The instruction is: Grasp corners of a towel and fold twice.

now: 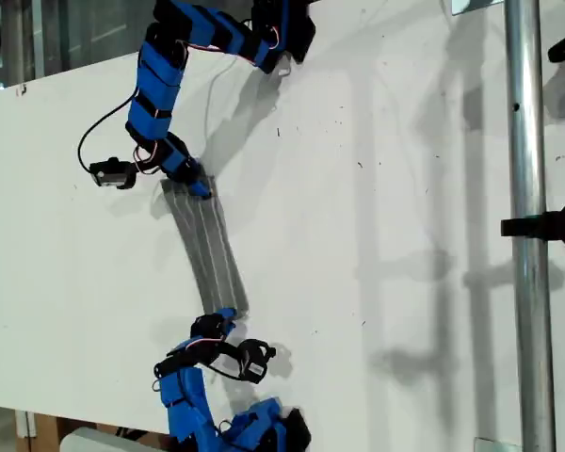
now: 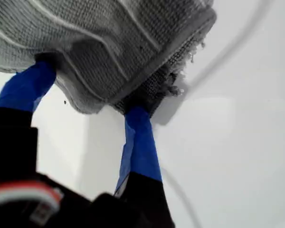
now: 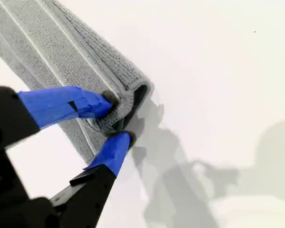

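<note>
The grey striped towel (image 1: 205, 247) lies folded into a narrow strip on the white table (image 1: 377, 188). My first gripper (image 1: 200, 188) is at the strip's end nearer the exterior view's top. In the first wrist view its jaws (image 2: 90, 90) stand partly open, and a frayed corner (image 2: 180, 71) of the towel (image 2: 109, 42) lies between them, with one fingertip showing on top and the other at its underside. My second gripper (image 1: 224, 315) is at the opposite end of the strip. There it (image 3: 116, 118) is partly open around the folded corner (image 3: 133, 92) of the towel (image 3: 52, 52).
A metal pole (image 1: 527, 226) with black clamps runs down the exterior view's right side. Black cables (image 1: 99, 141) loop beside the first arm. The table's edge runs along the exterior view's left and bottom left.
</note>
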Robot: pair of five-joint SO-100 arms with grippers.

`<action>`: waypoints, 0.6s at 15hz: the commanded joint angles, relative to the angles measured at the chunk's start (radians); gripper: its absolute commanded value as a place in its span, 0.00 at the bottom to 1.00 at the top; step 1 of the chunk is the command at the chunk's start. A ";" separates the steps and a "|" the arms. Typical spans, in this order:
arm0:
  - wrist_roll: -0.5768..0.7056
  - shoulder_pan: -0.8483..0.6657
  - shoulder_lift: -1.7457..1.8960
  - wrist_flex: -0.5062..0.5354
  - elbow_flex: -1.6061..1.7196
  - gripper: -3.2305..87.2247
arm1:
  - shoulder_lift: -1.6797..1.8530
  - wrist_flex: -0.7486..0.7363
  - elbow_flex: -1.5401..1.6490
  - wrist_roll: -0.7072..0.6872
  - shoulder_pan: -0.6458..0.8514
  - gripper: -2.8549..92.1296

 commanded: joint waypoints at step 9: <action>-0.230 0.359 1.167 -0.040 0.589 0.12 | 0.614 0.029 0.451 0.057 0.339 0.45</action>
